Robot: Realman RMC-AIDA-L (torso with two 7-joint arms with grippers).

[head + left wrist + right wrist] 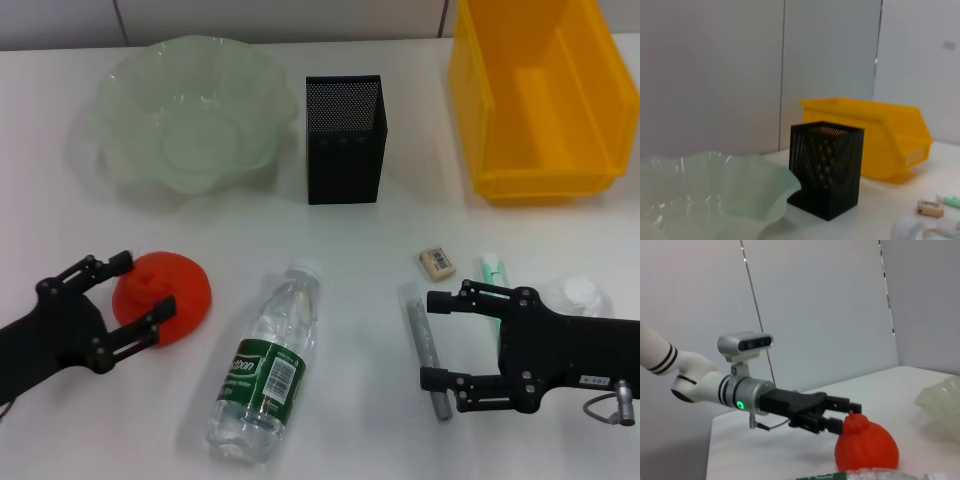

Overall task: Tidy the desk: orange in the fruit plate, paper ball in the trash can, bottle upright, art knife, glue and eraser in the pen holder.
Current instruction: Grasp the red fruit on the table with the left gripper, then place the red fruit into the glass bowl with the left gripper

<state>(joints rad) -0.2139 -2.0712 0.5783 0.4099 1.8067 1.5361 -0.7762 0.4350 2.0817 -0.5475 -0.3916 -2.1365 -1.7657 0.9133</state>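
The orange [170,292] lies on the desk [350,225] at front left. My left gripper [145,287] is open, its fingers on either side of the orange's left part; the right wrist view shows this gripper [847,417] at the orange [867,444]. The bottle [263,365] lies on its side in the front middle. My right gripper [432,340] is open, its fingers at either end of the grey glue [424,345]. The eraser [437,262] and art knife [490,270] lie just beyond it. The paper ball [582,293] is partly hidden behind the right hand.
The fruit plate [185,115] stands at back left, the pen holder [345,140] at back middle, the trash can [540,95] at back right. The left wrist view shows the plate [715,195], pen holder [827,167], trash can [875,137] and eraser [931,208].
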